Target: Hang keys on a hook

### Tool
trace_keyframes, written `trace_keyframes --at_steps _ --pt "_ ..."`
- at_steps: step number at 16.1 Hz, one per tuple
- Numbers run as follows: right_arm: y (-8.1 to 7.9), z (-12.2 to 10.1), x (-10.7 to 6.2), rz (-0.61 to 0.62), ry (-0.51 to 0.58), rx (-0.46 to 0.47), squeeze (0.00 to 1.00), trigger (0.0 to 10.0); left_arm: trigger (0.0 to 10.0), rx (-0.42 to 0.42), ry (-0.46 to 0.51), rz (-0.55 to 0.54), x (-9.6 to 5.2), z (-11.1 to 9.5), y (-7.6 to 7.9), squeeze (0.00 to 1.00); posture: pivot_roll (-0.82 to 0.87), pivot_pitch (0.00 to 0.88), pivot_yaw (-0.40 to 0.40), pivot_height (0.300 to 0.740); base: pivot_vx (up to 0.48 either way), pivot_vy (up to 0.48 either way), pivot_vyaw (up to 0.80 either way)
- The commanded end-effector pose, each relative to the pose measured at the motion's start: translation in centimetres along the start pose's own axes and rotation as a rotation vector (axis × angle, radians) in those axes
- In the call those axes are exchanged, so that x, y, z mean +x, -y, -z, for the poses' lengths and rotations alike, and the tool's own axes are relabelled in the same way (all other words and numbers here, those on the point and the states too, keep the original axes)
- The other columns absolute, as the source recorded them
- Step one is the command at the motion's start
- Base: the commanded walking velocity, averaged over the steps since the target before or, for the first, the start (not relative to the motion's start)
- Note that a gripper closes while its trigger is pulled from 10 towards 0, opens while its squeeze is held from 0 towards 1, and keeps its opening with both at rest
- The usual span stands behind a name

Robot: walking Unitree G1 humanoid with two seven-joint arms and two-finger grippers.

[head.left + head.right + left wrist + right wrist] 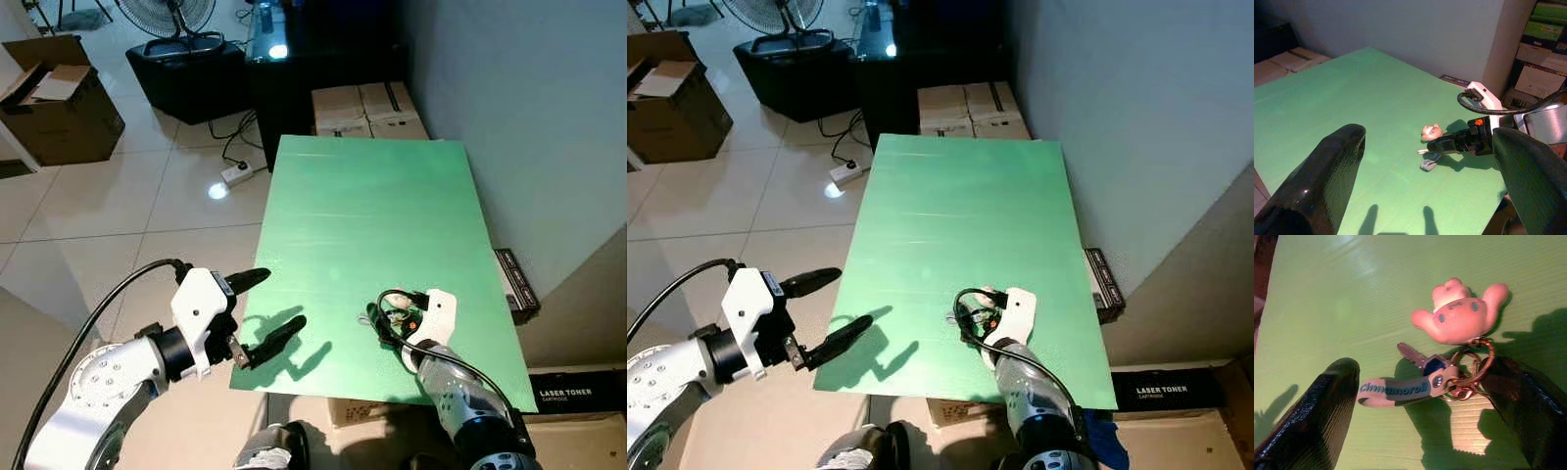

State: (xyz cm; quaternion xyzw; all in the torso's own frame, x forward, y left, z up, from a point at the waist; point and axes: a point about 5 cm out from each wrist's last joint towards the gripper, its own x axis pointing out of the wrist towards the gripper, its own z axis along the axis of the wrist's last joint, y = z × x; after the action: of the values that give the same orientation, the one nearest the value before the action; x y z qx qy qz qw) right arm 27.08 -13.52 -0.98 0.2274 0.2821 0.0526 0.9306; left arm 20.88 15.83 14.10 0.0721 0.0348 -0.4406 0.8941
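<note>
Green corrugated board covers the table [392,196], and both grippers work at its near edge. On the right, the right gripper [1425,396] reaches low over the near part of the board, its two black fingers spread wide apart on either side of the keys [1444,367] with nothing held between them. The keys lie flat on the green surface: a pink smooth charm [1459,316], a small key with a dark head, a metal ring and a pale strap printed "Cinnamoroll" [1396,389]. One finger sits close against the ring, though whether it touches cannot be told. On the left, the left gripper [263,311] hovers at the near left corner of the board, its fingers wide apart and empty, pointing across toward the keys. Farther off, cardboard boxes [367,110] stand against the far end of the table, beside a dark cabinet [294,69]. Beyond, on the tiled floor [118,196], lie a white power strip [235,174], an open carton [54,98] and a fan base [181,44].
</note>
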Motion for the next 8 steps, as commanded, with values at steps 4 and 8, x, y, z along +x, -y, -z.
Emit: trace_keyframes --at_steps 4,8 --pt "0.67 -0.07 0.10 0.044 -0.011 0.040 0.00 3.1 10.0 0.008 0.004 0.001 -0.12 -0.39 -0.19 0.00 0.14 0.099 0.110 0.740 0.000 0.000 0.00" --pt "0.88 -0.04 0.12 0.039 -0.016 0.061 0.00 0.0 10.0 0.007 0.002 0.000 -0.09 -0.36 -0.21 0.00 0.15 0.101 0.112 0.740 0.000 0.000 0.00"
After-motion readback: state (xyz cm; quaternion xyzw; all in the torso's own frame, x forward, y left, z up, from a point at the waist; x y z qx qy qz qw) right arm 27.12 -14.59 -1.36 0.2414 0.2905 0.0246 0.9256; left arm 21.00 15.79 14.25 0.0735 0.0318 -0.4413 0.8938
